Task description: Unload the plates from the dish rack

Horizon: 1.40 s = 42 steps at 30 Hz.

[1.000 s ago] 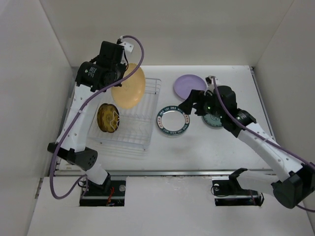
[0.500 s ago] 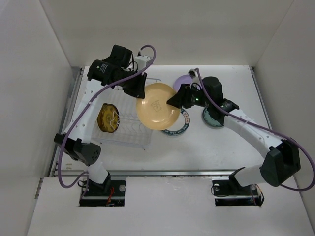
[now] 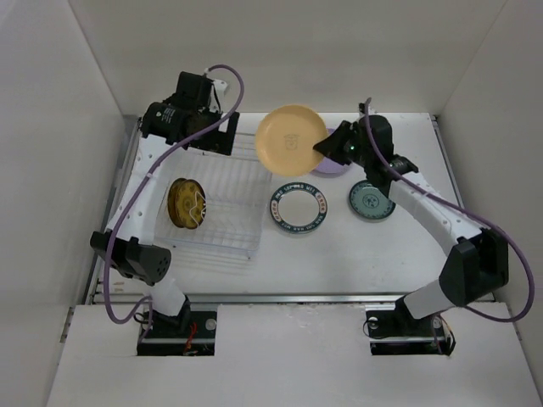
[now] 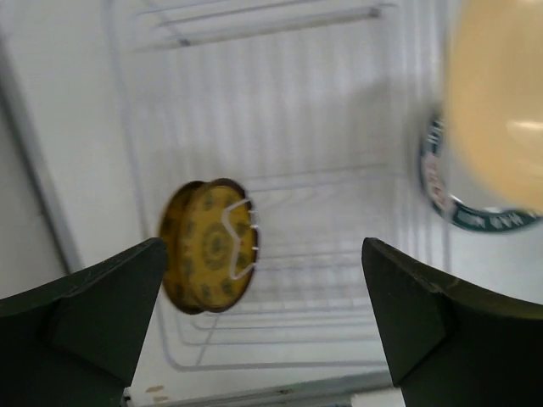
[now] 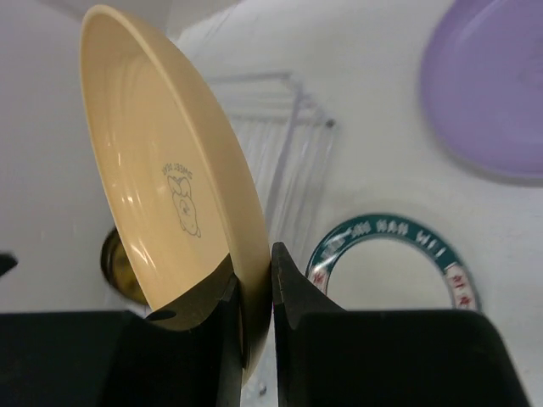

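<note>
My right gripper is shut on the rim of the yellow-tan plate, holding it tilted in the air just right of the dish rack's far end. My left gripper hangs open and empty above the rack's far end. Two dark brown-gold plates stand on edge in the rack's left side. On the table lie a white plate with a teal lettered rim, a lavender plate partly hidden by the right gripper, and a teal patterned plate.
White walls close in the table at the left, back and right. The rack fills the left half, and the three laid plates sit at centre and right. The yellow-tan plate blurs the left wrist view's right edge.
The left gripper let go of the yellow-tan plate and drew back left over the rack. The right gripper shut on the plate's rim and carried it toward the back right.
</note>
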Each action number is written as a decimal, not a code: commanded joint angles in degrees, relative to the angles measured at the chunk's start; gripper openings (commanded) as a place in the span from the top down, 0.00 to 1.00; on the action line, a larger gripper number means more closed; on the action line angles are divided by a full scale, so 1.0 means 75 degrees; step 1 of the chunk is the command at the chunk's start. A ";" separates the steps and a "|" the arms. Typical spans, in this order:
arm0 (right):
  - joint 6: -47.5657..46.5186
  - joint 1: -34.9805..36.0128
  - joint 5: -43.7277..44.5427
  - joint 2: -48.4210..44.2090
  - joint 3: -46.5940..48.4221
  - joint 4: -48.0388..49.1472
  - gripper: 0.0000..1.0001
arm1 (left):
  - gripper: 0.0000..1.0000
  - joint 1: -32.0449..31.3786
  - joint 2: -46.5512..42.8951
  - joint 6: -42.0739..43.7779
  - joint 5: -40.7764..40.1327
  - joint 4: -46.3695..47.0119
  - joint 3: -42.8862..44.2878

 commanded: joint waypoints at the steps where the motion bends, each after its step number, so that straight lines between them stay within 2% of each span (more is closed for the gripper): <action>1: 0.1220 -0.0770 0.1225 0.0425 0.0709 -0.0167 1.00 | 0.00 0.0622 -0.0447 -0.0166 -0.2176 0.0644 -0.0210; 6: 0.1916 -0.1778 0.1295 0.1538 0.1400 -0.0483 1.00 | 0.00 0.1526 0.0243 0.0266 -0.2425 0.0657 -0.0597; 9: 0.1916 -0.1943 0.1366 0.2405 0.2138 -0.0741 1.00 | 0.00 0.1948 0.0969 0.0466 -0.2414 0.0657 -0.0692; 14: 0.1846 -0.2096 0.1436 0.3611 0.3122 -0.1384 1.00 | 0.01 0.2149 0.2187 0.0619 -0.2308 0.0738 -0.0611; 20: 0.1846 -0.2178 0.1659 0.3966 0.3124 -0.1480 1.00 | 0.05 0.2524 0.3255 0.0410 -0.2378 0.0821 -0.0001; 23: 0.1682 -0.2178 0.1659 0.4175 0.3124 -0.1655 0.98 | 0.12 0.2758 0.3526 0.0408 -0.2296 0.0891 0.0163; 24: 0.1554 -0.2178 0.1589 0.4362 0.3194 -0.1772 0.92 | 0.16 0.2758 0.3642 0.0408 -0.2226 0.0891 0.0164; 25: 0.1309 -0.2178 0.1472 0.4468 0.3264 -0.1843 0.75 | 0.23 0.2839 0.3736 0.0408 -0.2226 0.0891 0.0164; 28: 0.1026 -0.2178 0.1190 0.4738 0.3499 -0.2251 0.47 | 0.38 0.2840 0.3819 0.0408 -0.2074 0.0798 0.0094; 29: 0.0932 -0.2178 0.1190 0.4820 0.3569 -0.2253 0.31 | 0.51 0.2840 0.3900 0.0408 -0.2073 0.0797 0.0093; 30: 0.0932 -0.2178 0.1190 0.4821 0.3570 -0.2346 0.26 | 0.58 0.2910 0.3901 0.0408 -0.1934 0.0716 0.0024; 32: 0.0745 -0.2178 0.1412 0.4740 0.3570 -0.2488 0.21 | 0.72 0.2992 0.3901 0.0164 -0.1711 0.0715 -0.0059; 33: 0.0663 -0.2178 0.1413 0.4739 0.3570 -0.2569 0.21 | 0.84 0.3120 0.3901 0.0070 -0.1397 0.0634 -0.0059; 36: 0.0336 -0.2178 0.1565 0.4540 0.3570 -0.2652 0.19 | 1.00 0.3436 0.3901 -0.0316 -0.0880 0.0423 -0.0129; 42: -0.0310 -0.2178 0.1647 0.4387 0.3909 -0.3224 0.18 | 1.00 0.3531 0.3901 -0.0564 -0.0141 0.0340 -0.0293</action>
